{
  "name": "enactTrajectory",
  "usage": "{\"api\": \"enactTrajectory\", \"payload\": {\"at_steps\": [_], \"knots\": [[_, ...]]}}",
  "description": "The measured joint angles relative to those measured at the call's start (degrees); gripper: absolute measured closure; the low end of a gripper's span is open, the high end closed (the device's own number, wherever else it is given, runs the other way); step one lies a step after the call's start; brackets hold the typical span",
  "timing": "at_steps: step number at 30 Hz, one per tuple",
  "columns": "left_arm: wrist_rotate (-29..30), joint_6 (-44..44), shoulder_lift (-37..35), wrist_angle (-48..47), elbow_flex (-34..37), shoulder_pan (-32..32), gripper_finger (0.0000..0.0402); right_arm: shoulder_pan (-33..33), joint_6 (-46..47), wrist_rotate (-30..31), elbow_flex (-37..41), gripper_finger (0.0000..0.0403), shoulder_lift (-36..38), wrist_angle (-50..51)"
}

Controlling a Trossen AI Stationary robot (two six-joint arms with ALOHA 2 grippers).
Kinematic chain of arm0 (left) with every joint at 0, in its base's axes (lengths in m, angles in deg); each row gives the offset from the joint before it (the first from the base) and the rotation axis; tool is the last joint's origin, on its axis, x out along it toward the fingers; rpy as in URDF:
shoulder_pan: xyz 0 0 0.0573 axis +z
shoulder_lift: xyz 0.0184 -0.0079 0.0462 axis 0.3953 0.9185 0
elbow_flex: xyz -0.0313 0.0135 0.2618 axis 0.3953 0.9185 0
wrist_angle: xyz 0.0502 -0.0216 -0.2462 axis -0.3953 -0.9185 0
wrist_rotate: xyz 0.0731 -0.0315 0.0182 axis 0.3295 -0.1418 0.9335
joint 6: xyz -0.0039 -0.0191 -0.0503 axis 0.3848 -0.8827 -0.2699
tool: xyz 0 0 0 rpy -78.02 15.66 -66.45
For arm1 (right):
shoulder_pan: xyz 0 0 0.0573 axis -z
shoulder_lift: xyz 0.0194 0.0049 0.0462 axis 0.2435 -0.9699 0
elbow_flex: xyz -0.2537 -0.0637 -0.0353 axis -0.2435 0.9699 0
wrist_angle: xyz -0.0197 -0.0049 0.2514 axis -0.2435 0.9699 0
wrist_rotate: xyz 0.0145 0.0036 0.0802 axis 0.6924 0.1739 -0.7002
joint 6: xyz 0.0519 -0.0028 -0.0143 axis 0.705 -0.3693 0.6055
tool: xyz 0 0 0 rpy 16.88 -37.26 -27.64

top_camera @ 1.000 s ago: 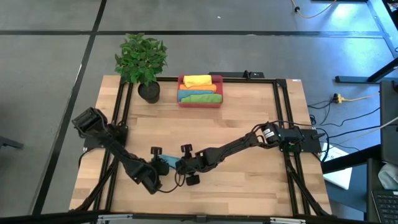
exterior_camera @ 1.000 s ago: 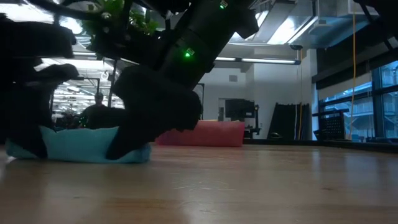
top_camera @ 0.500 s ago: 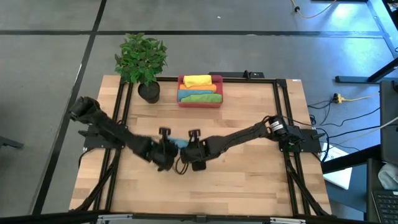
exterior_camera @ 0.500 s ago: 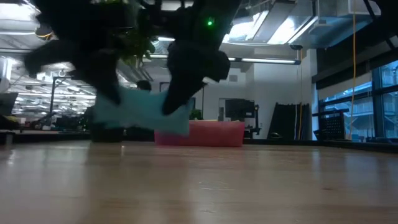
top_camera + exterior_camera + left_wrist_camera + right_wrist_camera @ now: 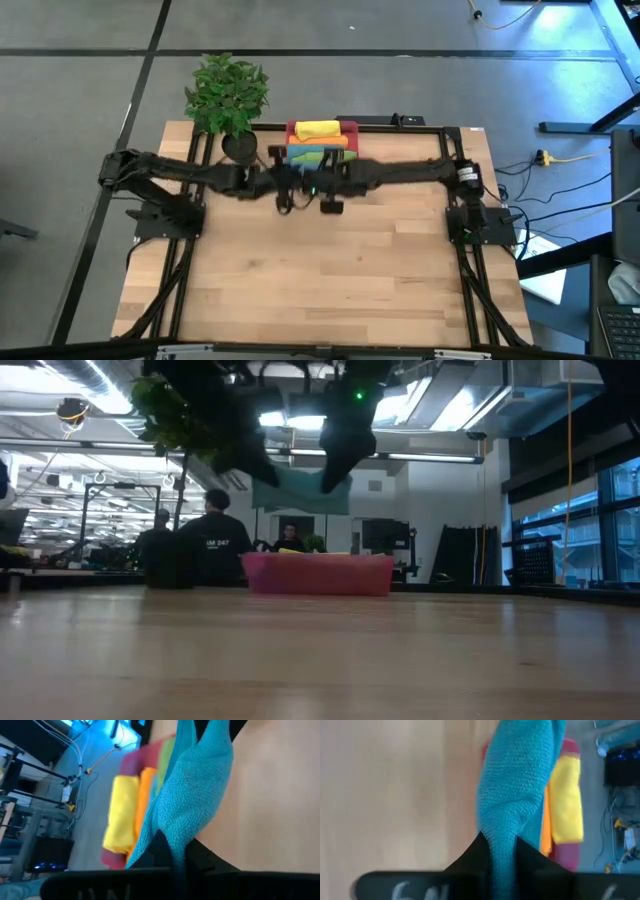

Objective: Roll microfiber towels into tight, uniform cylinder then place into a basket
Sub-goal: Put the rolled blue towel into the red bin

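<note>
The teal-blue towel (image 5: 300,490), rolled, hangs in the air above the basket (image 5: 352,165), which sits near the desk's far edge beside the plant (image 5: 227,95). The left gripper (image 5: 278,180) pinches one end of the roll and the right gripper (image 5: 318,182) pinches the other, both clamped tight on the cloth. In the basket lie a yellow towel (image 5: 318,128), an orange towel (image 5: 141,795) and a green towel (image 5: 325,157). People (image 5: 212,545) stand in the room beyond the desk.

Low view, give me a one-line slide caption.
Both grippers, left and right, hold a rolled teal-blue microfiber towel above the red-pink plastic basket.
</note>
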Motion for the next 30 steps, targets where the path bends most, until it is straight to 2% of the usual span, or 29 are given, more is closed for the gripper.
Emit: {"api": "enactTrajectory", "payload": {"at_steps": [6, 14, 22, 30], "knots": [[-11.5, 8.0, 2.0, 11.7, -0.2, 13.5, 0.0399, 9.4, -6.7, -6.1, 1.9, 0.0366, 2.7, -3.8], [-27.0, 14.3, 9.8, 20.2, -0.2, 26.7, 0.0399, 22.6, -14.3, -16.2, 12.1, 0.0366, 3.6, -19.0], [-31.5, 19.1, 17.9, 29.0, -0.3, 32.7, 0.0399, 30.5, -19.0, -19.6, 18.8, 0.0366, 3.5, -32.7], [-35.3, 19.0, 18.8, 30.2, -0.3, 34.1, 0.0398, 33.1, -21.0, -24.5, 19.4, 0.0366, 3.5, -33.3]]}}
